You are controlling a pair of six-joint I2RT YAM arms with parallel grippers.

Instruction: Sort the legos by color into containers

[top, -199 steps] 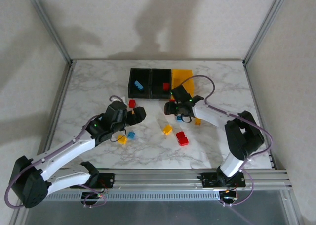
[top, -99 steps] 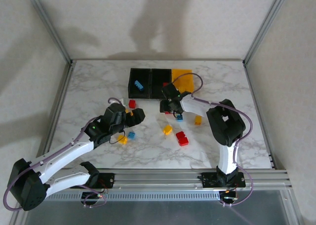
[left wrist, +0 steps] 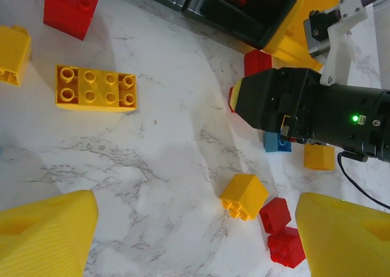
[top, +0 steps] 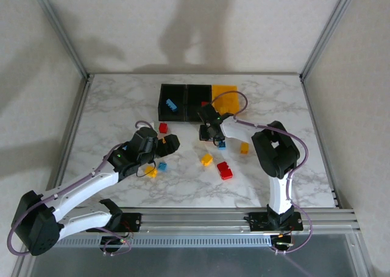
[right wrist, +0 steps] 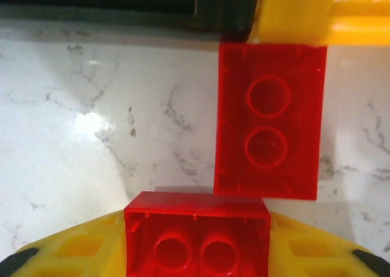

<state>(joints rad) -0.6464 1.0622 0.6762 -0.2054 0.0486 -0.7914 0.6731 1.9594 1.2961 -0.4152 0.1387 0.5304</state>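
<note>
Just ahead of the right pincer (top: 209,133) lies a lone brick (right wrist: 268,122), right up against the bins (right wrist: 122,0) behind it. A second brick (right wrist: 196,240) sits between that pincer's fingers (right wrist: 91,249). Ahead of the left pincer (left wrist: 195,234), on the bench (left wrist: 170,137), a long brick (left wrist: 94,88) lies to the left and a small brick (left wrist: 244,195) to the right.

From high at the near edge, one camera takes in the whole table (top: 116,106); both wrist cameras look down, close, sharing the marble before the containers (left wrist: 213,3).

left tool (top: 171,143) raised, fingers (left wrist: 49,234) wide apart — right tool (top: 207,133) low, tight on red lego (right wrist: 197,237)
</note>
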